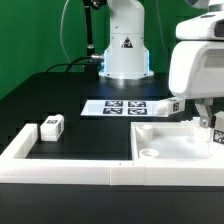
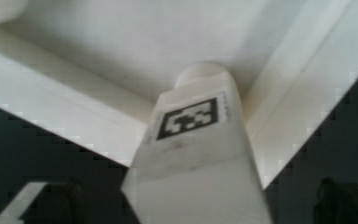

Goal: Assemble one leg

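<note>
Right up close in the wrist view, the leg (image 2: 190, 150) fills the middle of the picture, a long white block with a black-and-white tag on its face, its rounded far end pointing into the corner of the square panel (image 2: 105, 50). Dark fingertips (image 2: 25, 203) show at either side of the leg's near end, so the claw looks clamped on it, though the contact itself sits at the blurred edge of the shot.

Over to the exterior view: nearest the camera runs a white raised border (image 1: 100, 170) along the table edge. Just behind it, at the exterior view's left, a second leg (image 1: 51, 126) lies alone on the black table (image 1: 60, 90). At the exterior view's right, the gripper (image 1: 214, 128) hangs over the square panel (image 1: 165, 140), with the big white arm housing above it. A tagged block (image 1: 174, 104) stands just beyond the panel. Farther back lies the marker board (image 1: 125, 106), and behind it the robot base (image 1: 124, 45) against the green backdrop.
</note>
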{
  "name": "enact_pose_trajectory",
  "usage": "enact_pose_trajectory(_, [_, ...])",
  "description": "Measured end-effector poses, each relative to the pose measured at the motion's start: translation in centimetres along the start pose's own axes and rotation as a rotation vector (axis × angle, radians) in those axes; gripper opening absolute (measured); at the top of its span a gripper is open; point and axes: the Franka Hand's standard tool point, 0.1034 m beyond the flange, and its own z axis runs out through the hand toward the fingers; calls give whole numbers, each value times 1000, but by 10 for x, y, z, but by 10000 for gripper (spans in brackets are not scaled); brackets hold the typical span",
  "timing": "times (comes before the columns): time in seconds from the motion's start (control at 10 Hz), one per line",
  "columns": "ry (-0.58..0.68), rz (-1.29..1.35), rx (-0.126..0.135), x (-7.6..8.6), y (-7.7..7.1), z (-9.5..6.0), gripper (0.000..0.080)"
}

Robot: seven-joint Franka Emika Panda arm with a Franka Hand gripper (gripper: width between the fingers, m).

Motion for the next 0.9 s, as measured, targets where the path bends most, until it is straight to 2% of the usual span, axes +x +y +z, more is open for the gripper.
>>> enact_pose_trajectory(0.2, [0, -28, -1, 0, 1, 0, 641])
enact_pose_trajectory(0.3, [0, -23, 0, 0, 1, 0, 490])
enact_pose_trajectory(0.4, [0, -8, 0, -1, 1, 0, 490])
enact_pose_trajectory(0.5, [0, -8, 0, 0, 1, 0, 289])
enact_pose_trajectory(0.6, [1, -7, 0, 0, 1, 0, 291])
enact_pose_trajectory(0.9, [2, 235, 2, 0, 2, 0, 291])
